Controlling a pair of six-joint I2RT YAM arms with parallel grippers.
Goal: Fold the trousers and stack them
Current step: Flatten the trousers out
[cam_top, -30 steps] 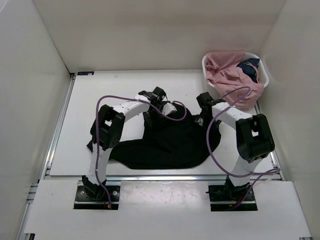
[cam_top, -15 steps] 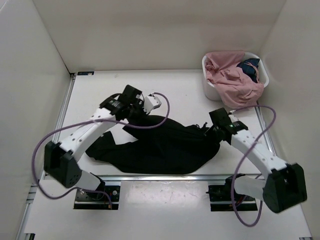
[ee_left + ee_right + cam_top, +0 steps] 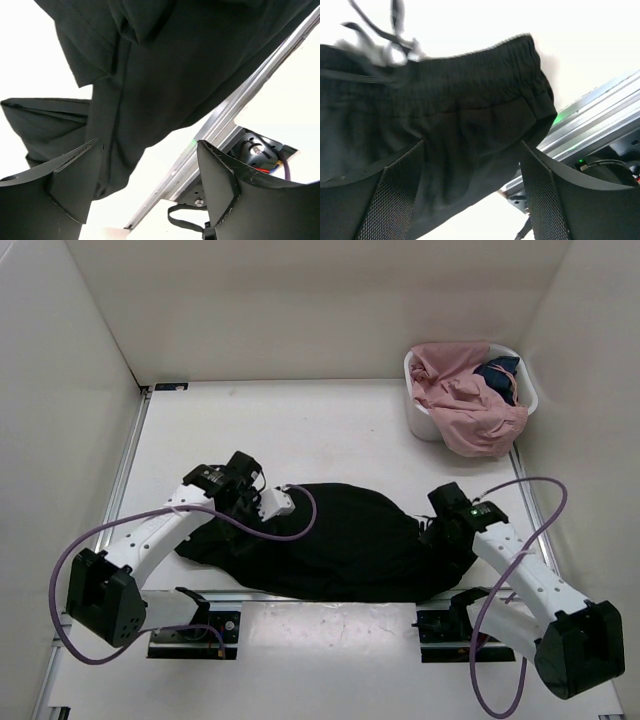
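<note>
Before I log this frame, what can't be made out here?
1. Top view: how the trousers legs are laid; the black folds merge.
2. Top view: right claw tips, lost against dark fabric under its own wrist.
3. Right wrist view: drawstring, blurred.
4. Top view: dark blue item in the basket, mostly buried under pink cloth.
5. Left wrist view: trousers cut off by the top edge.

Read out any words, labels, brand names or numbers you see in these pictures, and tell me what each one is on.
No text can be read in any view.
Trousers: plain black, no label showing.
Dark tag at the far left corner of the table: too small to read.
Basket: no marking seen.
</note>
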